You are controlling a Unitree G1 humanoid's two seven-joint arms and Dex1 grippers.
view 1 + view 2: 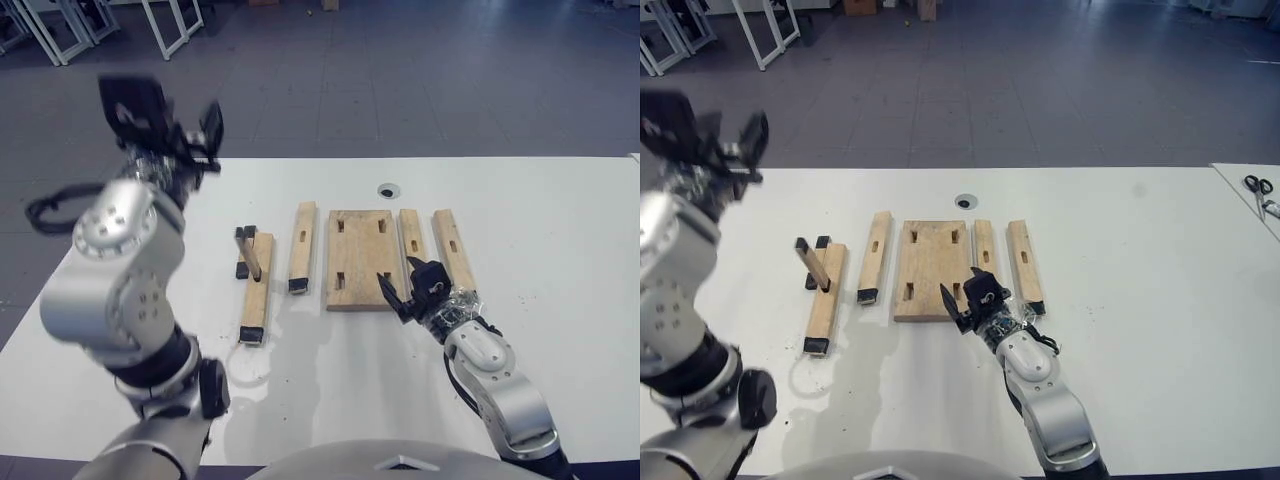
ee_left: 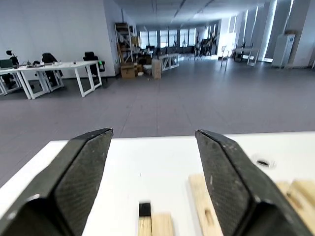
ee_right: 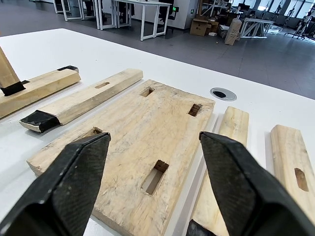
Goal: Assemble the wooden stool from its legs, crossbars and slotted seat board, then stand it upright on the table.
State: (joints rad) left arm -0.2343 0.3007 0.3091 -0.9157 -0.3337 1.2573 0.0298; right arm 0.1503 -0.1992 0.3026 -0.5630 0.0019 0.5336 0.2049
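White table (image 1: 560, 380) fills the foreground, with grey floor and desks (image 2: 54, 73) in the open room behind. Near the table's middle the board (image 1: 358, 258) lies flat with four slots facing up, and a cable hole (image 1: 388, 190) sits near it at 1 o'clock. At the board's 9 o'clock, just beside it, lies the inner left leg (image 1: 302, 247), slot up, its dark-capped end toward the robot. Farther out at 9 o'clock lies the outer left leg (image 1: 258, 287), with a crossbar (image 1: 250, 252) standing out of it and leaning toward 11 o'clock. At the board's 3 o'clock the inner right leg (image 1: 411, 238) lies just beside the board's edge, and the outer right leg (image 1: 452, 250) lies parallel, a little apart. The right gripper (image 1: 410, 285) sits low at the board's 5 o'clock corner, its fingers spread wide and holding nothing. From it the board stretches away toward 11 o'clock, and the inner right leg's near end lies by its outer finger; whether it touches the wood cannot be told. The left gripper (image 1: 175, 115) is raised high over the table's left part, at 10 o'clock from the board and well apart from every part, fingers wide and empty. Scissors (image 1: 1258, 186) lie at the far right.
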